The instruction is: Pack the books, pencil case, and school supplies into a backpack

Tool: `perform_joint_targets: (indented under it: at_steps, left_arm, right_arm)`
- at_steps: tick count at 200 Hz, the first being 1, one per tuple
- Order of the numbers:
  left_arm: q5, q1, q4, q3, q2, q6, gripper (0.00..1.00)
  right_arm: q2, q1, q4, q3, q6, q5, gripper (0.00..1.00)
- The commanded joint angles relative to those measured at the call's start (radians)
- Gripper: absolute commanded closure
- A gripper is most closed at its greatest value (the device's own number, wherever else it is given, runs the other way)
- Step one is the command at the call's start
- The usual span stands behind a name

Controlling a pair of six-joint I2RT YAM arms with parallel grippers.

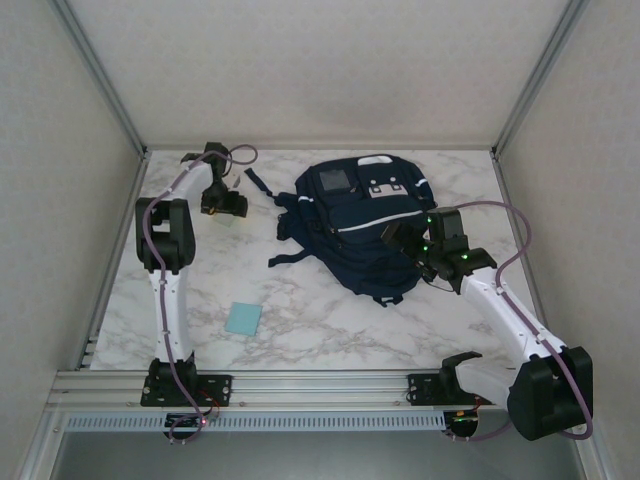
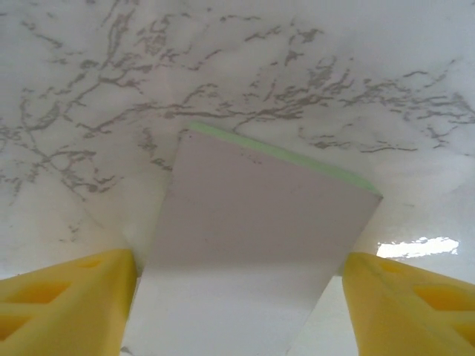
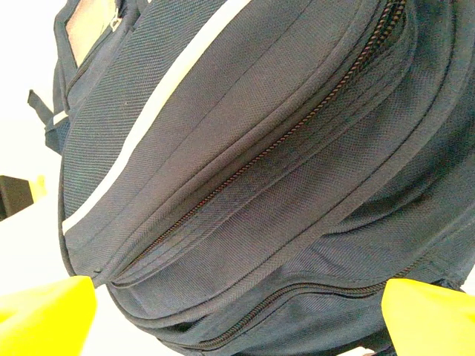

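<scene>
Backpack (image 1: 345, 250) comes first, because it is the biggest thing. It is dark blue with thin white stripes and a grey patch (image 1: 333, 182), and it lies in the middle of the marble worktop (image 1: 330, 320), a bit toward the far side. A black strap (image 1: 256, 182) sticks out on its left. The right arm reaches to the right side of the backpack, and the right claw (image 1: 392, 235) is just beside it. From the right wrist the blue cloth (image 3: 260, 148) is very close, with a long zipper (image 3: 282, 141) running across it. The right claw (image 3: 237, 289) has its two yellow fingers (image 3: 44, 311) far apart at the bottom corners, so it is wide open and holds nothing. The left arm reaches to the far left of the worktop, well apart from the backpack, and the left claw (image 1: 222, 207) is low over the green book (image 1: 230, 221). From the left wrist the green book (image 2: 260, 222) lies on the worktop (image 2: 223, 59); its top looks pale and its far edge is green. The left claw (image 2: 237, 259) is open too, with one finger on each side of the book. A thin gap shows on the right side, and I cannot tell if the other finger touches. The smallest thing is the light-blue pad (image 1: 243, 318), alone on the worktop near the left arm.
</scene>
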State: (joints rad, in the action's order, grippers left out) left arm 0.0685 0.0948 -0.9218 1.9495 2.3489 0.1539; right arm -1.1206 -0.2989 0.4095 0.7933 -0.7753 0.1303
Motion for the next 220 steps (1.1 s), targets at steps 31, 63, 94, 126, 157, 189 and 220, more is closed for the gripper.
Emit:
perform_joint_targets:
  at_steps: [31, 63, 94, 126, 157, 189, 220]
  left_arm:
    - [-0.084, 0.016, -0.038, 0.028, 0.053, -0.011, 0.18]
    - [-0.095, 0.022, -0.047, 0.031, 0.074, -0.008, 0.2]
    - [-0.072, 0.025, -0.049, 0.033, 0.079, -0.011, 0.38]
    - [-0.021, 0.027, -0.058, 0.054, 0.053, -0.04, 0.39]
    - [0.07, 0.048, -0.086, 0.106, -0.018, -0.087, 0.4]
    - [0.171, 0.117, -0.082, 0.11, -0.142, -0.099, 0.39]
    - [0.235, 0.217, -0.046, 0.081, -0.258, -0.098, 0.38]
  right_arm:
    - [0.019, -0.005, 0.014, 0.009, -0.013, -0.015, 0.01]
    - [0.024, -0.006, 0.017, 0.006, -0.017, -0.016, 0.01]
    - [0.033, -0.005, 0.019, 0.009, -0.019, -0.018, 0.01]
    - [0.04, -0.005, 0.019, 0.018, -0.009, -0.008, 0.01]
    - [0.044, -0.005, 0.031, 0.06, 0.042, 0.018, 0.01]
    - [0.035, -0.005, 0.055, 0.145, 0.1, 0.049, 0.03]
    - [-0.015, -0.006, 0.054, 0.236, 0.132, 0.102, 0.05]
